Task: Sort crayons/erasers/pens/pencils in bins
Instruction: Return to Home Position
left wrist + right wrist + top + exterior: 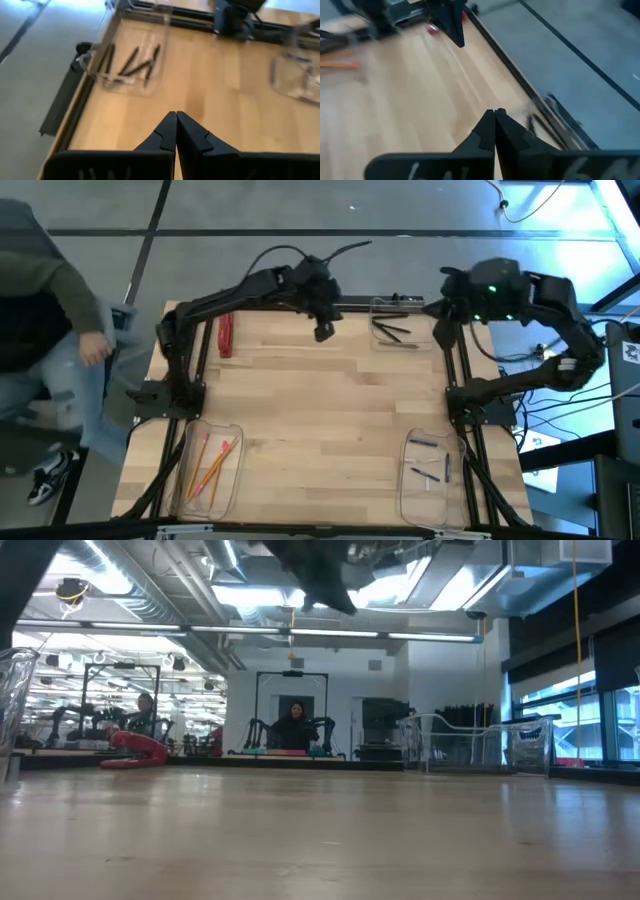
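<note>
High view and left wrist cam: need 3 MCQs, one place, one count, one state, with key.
1. Where in the high view is the bin holding the pens?
A. top right
B. bottom left
C. centre

2. How many clear bins stand on the table?
A. one
B. three
C. five

3. The left end effector is:
A. shut on a pen
B. wide open
C. shut, holding nothing

Key:
1 A: the black pens lie in the bin at the table's top right edge.
2 B: that bin, one at bottom left with the pencils, and one at bottom right with the crayons.
3 C: the left wrist view shows its fingers pressed together with nothing between them.
</note>
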Controlling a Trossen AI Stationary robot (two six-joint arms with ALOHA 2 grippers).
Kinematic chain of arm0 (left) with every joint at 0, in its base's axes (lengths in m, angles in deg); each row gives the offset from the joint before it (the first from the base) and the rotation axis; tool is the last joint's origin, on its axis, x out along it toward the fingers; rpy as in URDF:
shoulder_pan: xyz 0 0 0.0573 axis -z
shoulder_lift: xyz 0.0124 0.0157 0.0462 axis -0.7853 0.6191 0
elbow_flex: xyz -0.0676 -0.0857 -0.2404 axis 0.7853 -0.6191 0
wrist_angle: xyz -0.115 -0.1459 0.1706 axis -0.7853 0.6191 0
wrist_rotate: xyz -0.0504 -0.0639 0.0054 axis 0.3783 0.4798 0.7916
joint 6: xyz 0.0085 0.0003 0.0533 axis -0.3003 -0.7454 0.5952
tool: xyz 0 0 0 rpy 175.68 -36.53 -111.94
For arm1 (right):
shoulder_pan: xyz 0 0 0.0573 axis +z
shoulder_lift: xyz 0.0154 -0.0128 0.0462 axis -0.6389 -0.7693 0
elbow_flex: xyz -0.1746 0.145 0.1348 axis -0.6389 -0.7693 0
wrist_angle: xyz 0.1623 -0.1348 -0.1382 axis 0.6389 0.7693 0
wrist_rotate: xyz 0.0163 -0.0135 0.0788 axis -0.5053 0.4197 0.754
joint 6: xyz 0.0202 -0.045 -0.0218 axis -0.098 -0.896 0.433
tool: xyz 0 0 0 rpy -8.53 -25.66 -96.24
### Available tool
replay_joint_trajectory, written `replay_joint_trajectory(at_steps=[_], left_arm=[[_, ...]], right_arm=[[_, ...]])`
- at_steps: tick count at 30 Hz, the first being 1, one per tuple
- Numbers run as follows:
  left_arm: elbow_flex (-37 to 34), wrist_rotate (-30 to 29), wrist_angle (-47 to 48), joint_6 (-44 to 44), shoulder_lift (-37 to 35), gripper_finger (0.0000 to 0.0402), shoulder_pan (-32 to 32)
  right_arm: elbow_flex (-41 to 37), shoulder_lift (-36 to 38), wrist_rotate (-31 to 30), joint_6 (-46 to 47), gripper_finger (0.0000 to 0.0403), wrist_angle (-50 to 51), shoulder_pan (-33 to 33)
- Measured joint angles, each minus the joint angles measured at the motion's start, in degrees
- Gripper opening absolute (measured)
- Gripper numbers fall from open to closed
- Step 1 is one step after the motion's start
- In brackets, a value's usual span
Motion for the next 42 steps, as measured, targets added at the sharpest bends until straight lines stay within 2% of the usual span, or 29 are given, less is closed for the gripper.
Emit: replay_joint_trajectory(at_steps=[6,11,15,20,24,31,37,42], left_arm=[[-9.6,-1.1,0.2,-1.9,-11.7,0.0000,1.6],[-20.3,-7.2,-1.8,-6.0,-22.7,0.0000,3.2],[-29.4,-10.0,-5.9,-10.0,-31.8,0.0000,5.1],[-41.4,-13.4,-11.7,-14.8,-43.4,0.0000,7.6],[-50.3,-14.1,-16.8,-17.7,-52.5,0.0000,9.3],[-63.6,-17.6,-23.6,-19.9,-65.7,0.0000,11.3],[-75.0,-17.7,-31.7,-21.3,-76.2,0.0000,11.6],[-82.6,-17.7,-35.2,-21.7,-83.8,0.0000,11.6]], right_arm=[[-15.5,11.4,2.1,3.8,0.0002,-12.4,5.0],[-28.8,19.5,4.1,6.2,0.0002,-23.5,8.3],[-36.7,24.3,6.1,7.5,0.0002,-31.7,10.2],[-44.2,28.6,6.1,7.5,0.0002,-38.4,11.9],[-49.3,31.5,6.1,7.6,0.0002,-43.1,12.5],[-57.3,36.1,6.4,9.1,0.0002,-51.1,12.6],[-64.7,39.9,9.0,9.7,0.0002,-59.5,12.6],[-69.9,43.5,9.0,10.3,0.0002,-62.5,12.6]])
